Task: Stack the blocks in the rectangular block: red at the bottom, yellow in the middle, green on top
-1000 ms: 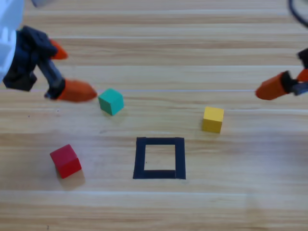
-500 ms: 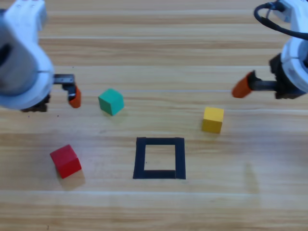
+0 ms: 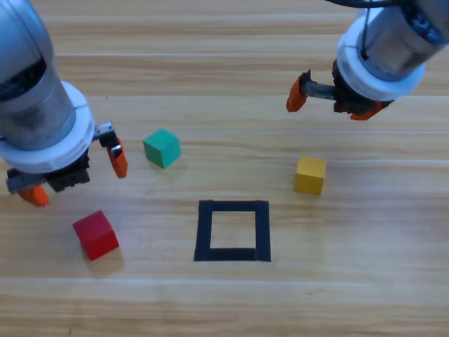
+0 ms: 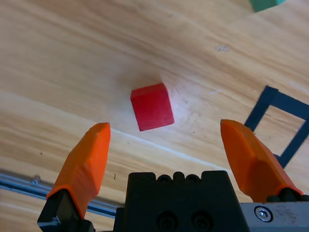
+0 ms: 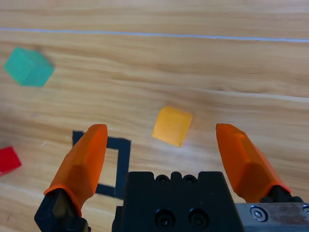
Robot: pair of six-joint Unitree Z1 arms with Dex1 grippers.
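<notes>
Blocks are all found loose on the wooden table (image 3: 224,309); no stacking has been done. The black tape square (image 3: 232,231) lies near the middle of the table toward the near edge, and nothing is seen inside its outline. The red block (image 3: 95,234) sits well to the left of the square, apart from it. The green block (image 3: 162,147) sits above and to the left of the square, and the yellow block (image 3: 310,174) sits above and to the right of it, just off its upper right corner. None of the three touches another or the tape.

All three placements are judged to remain: red into the square, yellow onto red, green onto yellow.

The left gripper (image 3: 76,172) is positioned above the table just above the red block, with the green block to its right. Its jaws are seen spread wide in the left wrist view, with the red block framed between and beyond them; nothing is held and no contact with the block is seen. A grasp of the red block is judged to be the step in hand.

The right gripper (image 3: 330,102) is positioned above the yellow block, apart from it. Its jaws are likewise spread wide, with the yellow block seen between them farther off in the right wrist view. Nothing is held or touched.
</notes>
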